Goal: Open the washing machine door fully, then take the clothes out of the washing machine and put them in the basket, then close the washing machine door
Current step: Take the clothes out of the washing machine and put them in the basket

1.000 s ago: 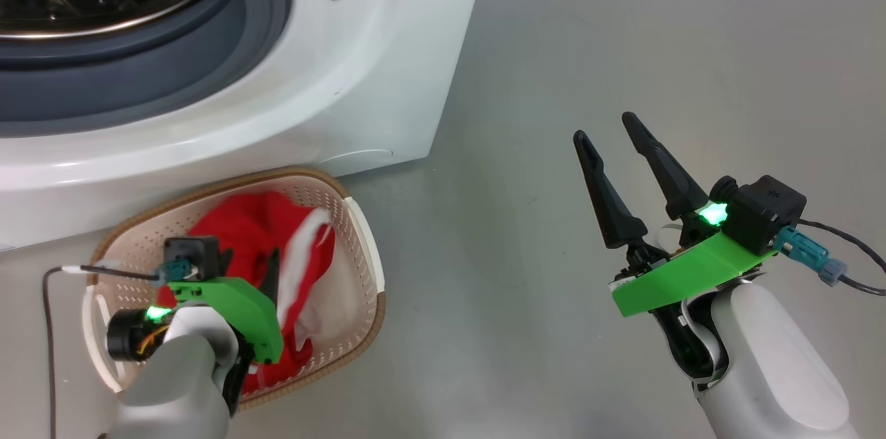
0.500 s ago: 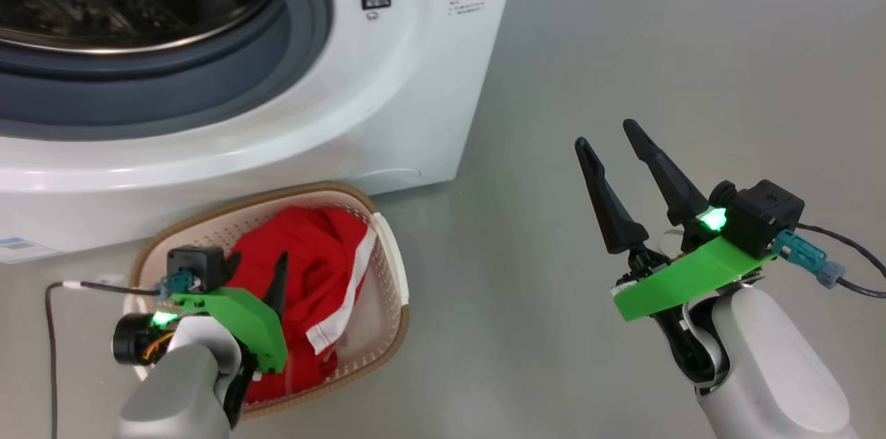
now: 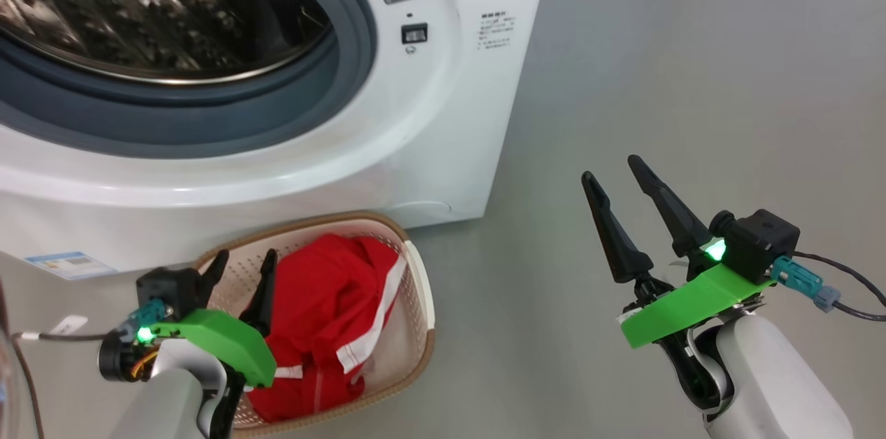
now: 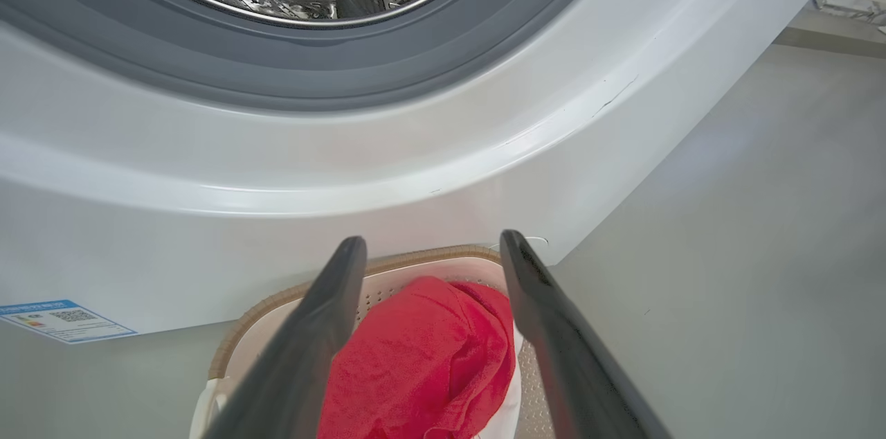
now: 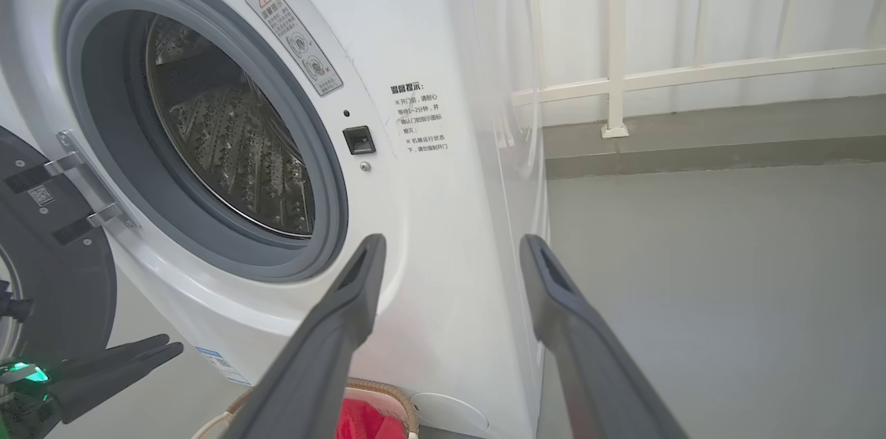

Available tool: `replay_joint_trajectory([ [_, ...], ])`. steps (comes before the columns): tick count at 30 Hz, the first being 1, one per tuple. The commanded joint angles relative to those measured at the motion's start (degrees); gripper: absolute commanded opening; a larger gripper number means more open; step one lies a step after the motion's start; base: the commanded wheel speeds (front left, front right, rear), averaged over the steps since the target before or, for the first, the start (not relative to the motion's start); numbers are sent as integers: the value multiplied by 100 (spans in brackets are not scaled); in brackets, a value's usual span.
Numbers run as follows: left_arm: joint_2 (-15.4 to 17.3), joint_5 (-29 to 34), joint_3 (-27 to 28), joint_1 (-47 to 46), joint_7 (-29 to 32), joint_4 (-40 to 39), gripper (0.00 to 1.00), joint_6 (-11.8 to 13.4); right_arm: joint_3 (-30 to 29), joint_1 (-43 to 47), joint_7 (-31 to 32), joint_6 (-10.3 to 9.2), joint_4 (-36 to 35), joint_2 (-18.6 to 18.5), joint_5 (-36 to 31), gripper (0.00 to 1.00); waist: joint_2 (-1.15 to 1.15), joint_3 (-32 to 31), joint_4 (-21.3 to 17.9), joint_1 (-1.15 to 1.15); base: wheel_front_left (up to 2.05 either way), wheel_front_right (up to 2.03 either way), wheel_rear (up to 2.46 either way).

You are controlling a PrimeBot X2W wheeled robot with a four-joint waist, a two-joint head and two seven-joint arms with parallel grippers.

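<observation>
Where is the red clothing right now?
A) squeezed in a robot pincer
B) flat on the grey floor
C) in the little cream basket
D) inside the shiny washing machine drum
C: the bright red fabric garment with white stripe trim lies bunched inside the cream-white perforated plastic basket, which sits on the floor in front of the machine.

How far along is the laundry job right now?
Done: the washing machine door stands swung open, the drum looks empty, and the clothes lie in the basket. In hand: nothing; the left end effector is open over the basket and the right end effector is open over the floor, both empty. Left: closing the door.
</observation>
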Motion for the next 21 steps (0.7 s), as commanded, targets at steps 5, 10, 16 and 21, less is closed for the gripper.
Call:
replay_joint_trajectory([
  [5, 294, 260, 505, 442, -72, -870, 100, 158, 74, 172, -26, 9, -86, -12, 116, 100, 0, -338, 175, 0, 0, 0, 0],
  [10, 339, 383, 890, 1061, -72, -1883, 100, 332, 60, 303, -26, 9, -36, -58, 154, 100, 0, -634, 282, 0, 0, 0, 0],
  [16, 310, 513, 1160, 1621, -72, -2884, 100, 617, 32, 442, -26, 9, -16, -89, 194, 100, 0, -888, 401, 0, 0, 0, 0],
  [21, 318, 528, 1278, 2009, -72, -3556, 100, 802, 36, 508, -26, 9, -13, -117, 209, 100, 0, -1029, 465, 0, 0, 0, 0],
])
